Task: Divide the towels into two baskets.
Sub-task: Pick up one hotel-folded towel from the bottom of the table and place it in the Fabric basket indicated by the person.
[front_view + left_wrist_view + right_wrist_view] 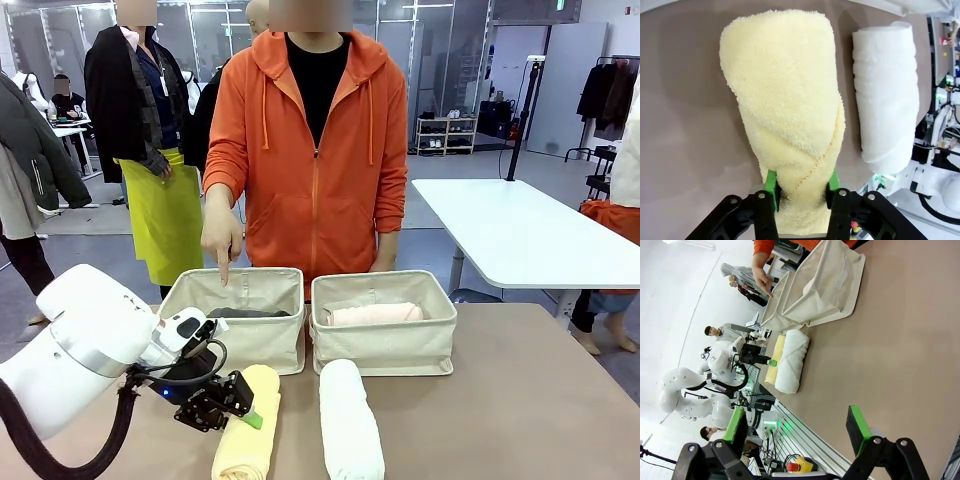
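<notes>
The left gripper (243,408) has its green-padded fingers (771,186) clenched across the pale yellow terry roll (785,100). The roll lies on the brown table (540,400), just before the left beige canvas basket (240,345), into which a person's hand (222,235) points. Pinched at one narrow spot, the soft roll may sag, unwind or snag the rim. The white terry roll (350,420) lies alongside. Basket walls mostly hide the dark grey roll (250,313) in the left basket and the pale pink roll (375,314) in the right basket (385,350). The right gripper (797,427) hangs released.

A white side table (520,235) is standing on the grey floor (450,172); a low shelf (446,135) is sitting against glass partitions (440,50), garments hanging on a rack (610,95) beyond.
</notes>
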